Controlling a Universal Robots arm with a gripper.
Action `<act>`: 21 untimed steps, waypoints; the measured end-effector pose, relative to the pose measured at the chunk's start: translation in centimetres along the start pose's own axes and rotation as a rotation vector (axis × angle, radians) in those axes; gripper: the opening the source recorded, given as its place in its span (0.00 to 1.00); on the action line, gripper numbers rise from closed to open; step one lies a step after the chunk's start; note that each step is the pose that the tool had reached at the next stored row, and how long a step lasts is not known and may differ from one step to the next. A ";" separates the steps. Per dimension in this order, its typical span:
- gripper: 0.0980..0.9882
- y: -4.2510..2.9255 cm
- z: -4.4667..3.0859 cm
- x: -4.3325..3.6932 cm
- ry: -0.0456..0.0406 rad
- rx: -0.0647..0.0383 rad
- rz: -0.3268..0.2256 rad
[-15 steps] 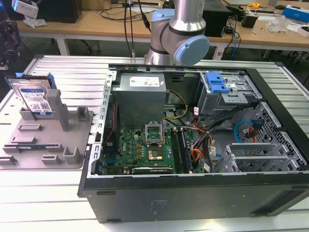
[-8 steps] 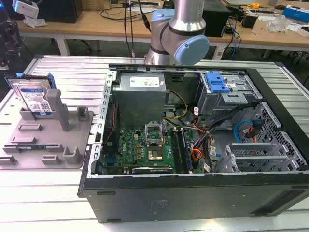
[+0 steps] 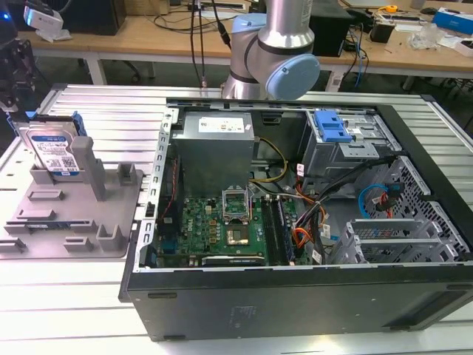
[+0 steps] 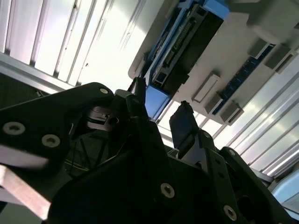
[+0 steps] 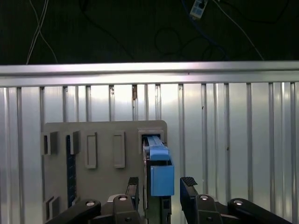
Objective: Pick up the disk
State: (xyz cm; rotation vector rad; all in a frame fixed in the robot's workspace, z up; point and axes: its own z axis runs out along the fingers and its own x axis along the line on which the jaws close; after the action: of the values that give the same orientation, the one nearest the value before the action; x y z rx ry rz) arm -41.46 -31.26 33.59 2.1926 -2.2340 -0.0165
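While the exterior view takes in the whole bench, its task object is plain: the disk (image 3: 52, 151) stands on edge in a slot at one corner of the grey fixture (image 3: 81, 222), label outward, with a tall post (image 3: 85, 166) of that fixture just beside it. I count one disk, one fixture, and one open computer case (image 3: 295, 222), which sits next to the fixture on the exterior view's right. All of them rest on the ribbed metal table (image 3: 96, 103).

The first wrist view looks straight down on the fixture (image 5: 103, 154). The disk (image 5: 159, 170) shows edge-on at the fixture's corner, its blue side rail uppermost. The gripper (image 5: 161, 186) hangs over that corner with its two fingers (image 5: 189, 186) on either side of the disk. The jaws are spread, a sliver of gap shows on each side, and nothing is pinched.

In the second wrist view, taken at a slant, the gripper (image 4: 159, 112) again straddles the blue end of the disk (image 4: 156, 100), which rises from the fixture (image 4: 233, 51).

By my judgement the disk is rigid and dense for its size. It likely has smooth metal faces that could slip, and it would take knocks badly. The two broad flat faces near the upper edge look like the best hold, centred so it comes out of the slot without tilting.
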 end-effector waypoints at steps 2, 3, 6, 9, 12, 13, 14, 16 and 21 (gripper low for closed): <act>0.43 0.00 0.24 0.00 0.0008 0.000 0.000; 0.43 0.00 0.33 0.00 0.0012 0.000 0.000; 0.43 0.00 0.75 -0.01 0.0029 0.000 0.000; 0.43 0.06 1.09 -0.03 0.0032 0.000 0.000; 0.43 0.11 1.39 -0.07 0.0034 0.000 0.000; 0.43 0.12 1.46 -0.09 0.0035 0.000 0.000; 0.43 0.12 1.55 -0.10 0.0037 0.000 0.000; 0.43 0.12 1.72 -0.13 0.0038 0.000 0.000; 0.43 0.12 2.22 -0.24 0.0042 0.000 0.000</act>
State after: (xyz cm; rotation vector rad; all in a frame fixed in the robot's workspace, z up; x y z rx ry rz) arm -41.61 -31.02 31.37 2.1905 -2.2320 -0.0118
